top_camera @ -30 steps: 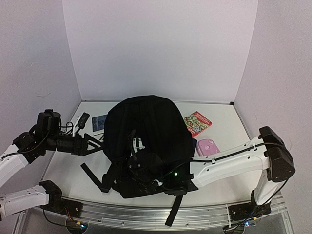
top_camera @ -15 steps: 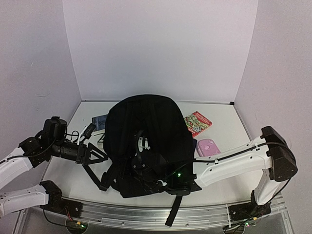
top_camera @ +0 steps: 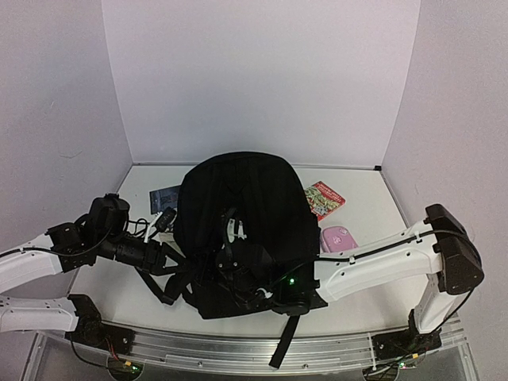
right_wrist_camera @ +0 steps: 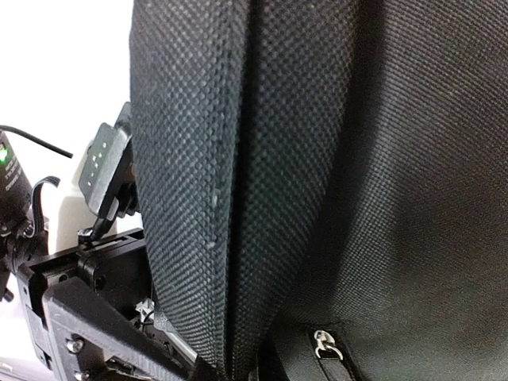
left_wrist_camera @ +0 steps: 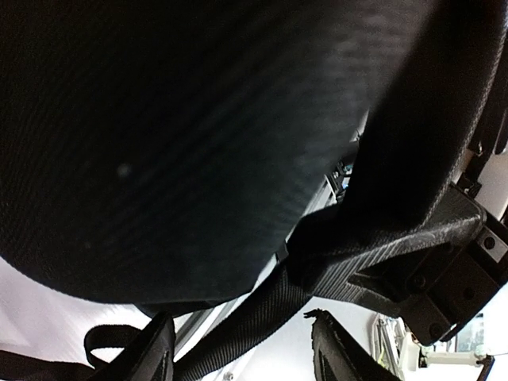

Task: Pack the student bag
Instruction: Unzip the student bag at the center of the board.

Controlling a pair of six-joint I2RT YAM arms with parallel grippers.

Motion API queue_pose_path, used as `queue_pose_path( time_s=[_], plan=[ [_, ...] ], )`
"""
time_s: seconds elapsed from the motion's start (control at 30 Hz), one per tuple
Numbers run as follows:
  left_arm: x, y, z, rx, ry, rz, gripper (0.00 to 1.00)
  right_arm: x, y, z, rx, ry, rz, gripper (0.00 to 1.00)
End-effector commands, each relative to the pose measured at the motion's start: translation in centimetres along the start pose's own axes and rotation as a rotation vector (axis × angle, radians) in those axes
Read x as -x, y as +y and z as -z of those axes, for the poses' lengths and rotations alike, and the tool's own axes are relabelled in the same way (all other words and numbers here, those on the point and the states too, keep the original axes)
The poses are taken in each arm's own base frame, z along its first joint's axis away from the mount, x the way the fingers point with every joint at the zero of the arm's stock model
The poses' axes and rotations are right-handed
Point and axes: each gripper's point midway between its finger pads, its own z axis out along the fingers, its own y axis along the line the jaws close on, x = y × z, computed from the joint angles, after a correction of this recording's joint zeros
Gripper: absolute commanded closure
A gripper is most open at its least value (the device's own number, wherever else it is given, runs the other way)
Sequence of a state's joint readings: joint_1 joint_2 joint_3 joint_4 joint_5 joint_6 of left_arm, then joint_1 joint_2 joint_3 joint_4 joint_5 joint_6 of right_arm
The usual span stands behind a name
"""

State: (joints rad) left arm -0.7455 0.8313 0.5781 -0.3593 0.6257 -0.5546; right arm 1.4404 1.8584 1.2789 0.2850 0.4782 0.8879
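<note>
At the near edge ran a ribbed aluminium rail point(top_camera: 198, 349), and a loose black webbing strap point(top_camera: 283, 344) of the large black soft fabric backpack point(top_camera: 238, 206) hung over it. The backpack stood on the middle of the flat white tabletop point(top_camera: 103, 282), its straps towards the arms and its rounded top towards the back.

The right gripper point(top_camera: 266, 298) was buried against the backpack's strap side. Its fingers were clenched, but the wrist view gave only coarse weave, a seam and a zip pull point(right_wrist_camera: 324, 344), so whether they pinched any fabric could not be told.

The left gripper point(left_wrist_camera: 242, 349) reached in from the left, low at the backpack's side. Its fingers point(left_wrist_camera: 155, 353) stood apart, with a woven black strap point(left_wrist_camera: 254, 313) running between them.

Right of the backpack lay a small pink oval pencil case point(top_camera: 339, 238). Beyond it was a red illustrated booklet point(top_camera: 324, 198), and at the far left a dark blue card point(top_camera: 163, 195). Plain pale lilac walls point(top_camera: 254, 79) closed the table in on three sides.
</note>
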Motion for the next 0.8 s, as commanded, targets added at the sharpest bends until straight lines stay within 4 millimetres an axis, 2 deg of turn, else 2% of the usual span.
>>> queue_pose_path(
  time_s=[0.0,0.1,0.2,0.27,0.43,0.5,0.7,0.77],
  plan=[
    [1.8,0.3,-0.7,0.036,-0.056,-0.055,0.44,4.0,2.7,1.2,0.068,-0.084,-0.081,1.00],
    [2.0,0.5,-1.4,0.062,-0.042,-0.072,0.45,4.2,3.0,1.4,0.083,-0.081,-0.083,1.00],
    [2.4,0.3,-1.6,0.067,-0.049,-0.094,0.50,4.2,3.1,1.5,0.091,-0.079,-0.085,1.00],
    [2.7,-0.1,-1.4,0.054,-0.066,-0.110,0.59,4.2,3.1,1.6,0.093,-0.079,-0.086,1.00],
    [3.1,-1.2,-1.1,-0.003,-0.109,-0.147,0.91,4.0,2.9,1.7,0.094,-0.073,-0.076,1.00],
    [3.0,-1.2,-1.1,-0.009,-0.109,-0.150,0.98,4.0,2.7,1.9,0.091,-0.072,-0.063,0.99],
    [2.9,-1.3,-0.6,-0.002,-0.123,-0.166,1.00,3.8,1.4,3.0,0.071,-0.054,0.007,0.72],
    [2.8,-1.1,-0.5,0.008,-0.126,-0.167,1.00,3.8,0.6,3.7,0.047,-0.044,0.036,0.59]
  ],
)
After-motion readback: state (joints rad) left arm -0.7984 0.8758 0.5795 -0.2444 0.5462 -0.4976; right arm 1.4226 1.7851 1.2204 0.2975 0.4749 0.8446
